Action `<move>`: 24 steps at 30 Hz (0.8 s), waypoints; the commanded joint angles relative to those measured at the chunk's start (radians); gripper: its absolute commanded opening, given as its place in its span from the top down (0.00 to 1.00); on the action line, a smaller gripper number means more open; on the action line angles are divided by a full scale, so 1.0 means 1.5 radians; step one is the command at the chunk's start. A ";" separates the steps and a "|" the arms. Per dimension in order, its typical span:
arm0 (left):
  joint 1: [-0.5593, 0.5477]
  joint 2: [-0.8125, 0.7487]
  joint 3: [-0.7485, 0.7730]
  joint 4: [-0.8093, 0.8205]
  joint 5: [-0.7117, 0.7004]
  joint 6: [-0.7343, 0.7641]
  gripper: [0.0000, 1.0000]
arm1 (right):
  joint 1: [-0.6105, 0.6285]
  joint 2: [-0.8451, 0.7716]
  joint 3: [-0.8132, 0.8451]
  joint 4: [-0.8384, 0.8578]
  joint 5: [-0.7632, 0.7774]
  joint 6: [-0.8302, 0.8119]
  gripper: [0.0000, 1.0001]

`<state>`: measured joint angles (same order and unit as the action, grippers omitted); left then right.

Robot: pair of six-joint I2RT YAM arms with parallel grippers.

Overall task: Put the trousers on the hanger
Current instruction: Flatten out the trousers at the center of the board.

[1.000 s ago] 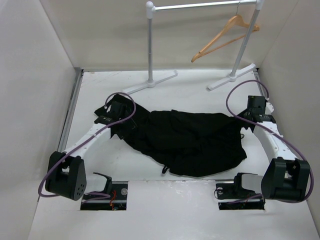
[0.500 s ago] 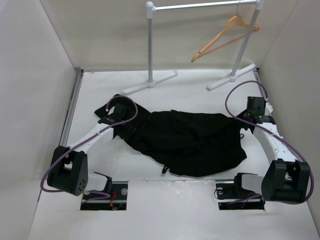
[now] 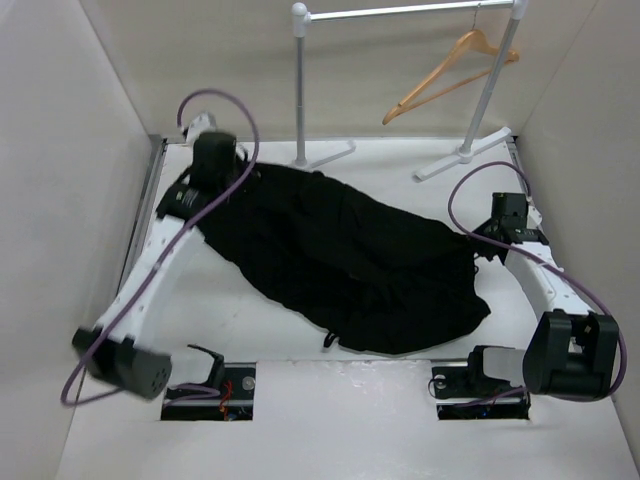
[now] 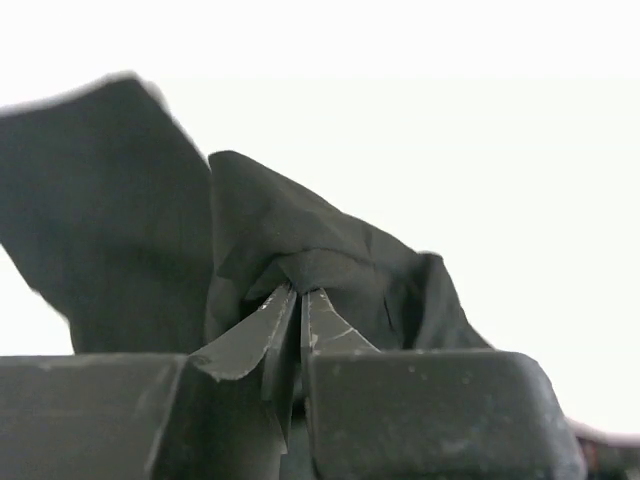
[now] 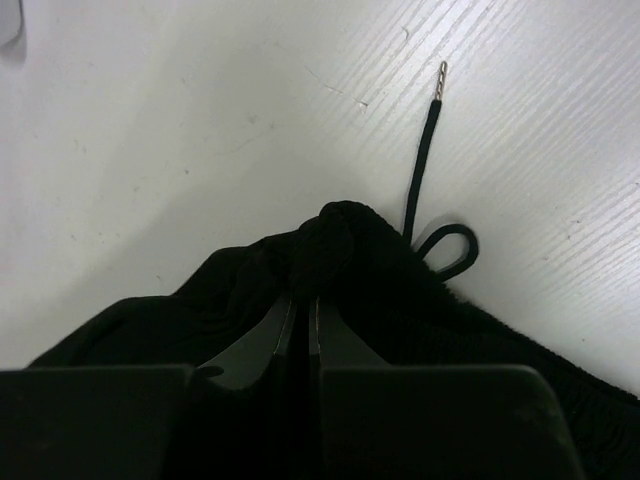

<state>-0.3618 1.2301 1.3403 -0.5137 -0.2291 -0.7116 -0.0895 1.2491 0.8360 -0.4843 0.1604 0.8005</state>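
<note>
L gripper at far-left of white table, jaws pinched on a fold of the large black soft-fabric trousers, spread across table centre. R gripper clamped on their edge by black drawcord. Tan wooden triangular hanger hangs on grey metal rail, back right.

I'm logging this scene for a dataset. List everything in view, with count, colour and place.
trousers: one, black, spread across the middle of the table, gripped at two ends
drawstring: one, black with a metal tip, on the table beside the right-held end
hanger: one, tan wood, hanging on the rail stand, far right
rail stand: one, grey, at the table's far edge
table: one, white, walled on three sides
arms: two, white with purple cables, left and right
left hand: black, shut on trousers, far left
right hand: black, shut on trousers, right side
</note>
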 commanded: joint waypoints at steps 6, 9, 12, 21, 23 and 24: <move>-0.001 0.485 0.520 -0.018 -0.259 0.310 0.55 | 0.011 0.011 0.017 0.042 -0.018 0.003 0.99; 0.008 0.438 0.411 -0.054 -0.306 0.279 0.30 | 0.009 -0.003 0.009 0.042 -0.021 0.003 0.99; 0.035 0.293 0.173 0.030 -0.287 0.228 0.29 | 0.010 -0.007 0.004 0.042 -0.019 0.002 0.99; 0.180 0.095 -0.226 0.064 -0.082 -0.019 0.37 | 0.066 -0.037 0.017 0.017 0.015 0.005 0.58; 0.234 0.113 -0.265 0.083 -0.041 -0.059 0.39 | 0.089 -0.051 0.024 0.002 0.026 -0.005 0.41; 0.256 0.129 -0.279 0.107 -0.021 -0.067 0.39 | 0.102 -0.061 0.024 -0.004 0.031 -0.010 0.36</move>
<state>-0.0532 1.3483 1.0054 -0.4038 -0.3904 -0.6773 0.0212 1.2110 0.8364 -0.4744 0.1665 0.8047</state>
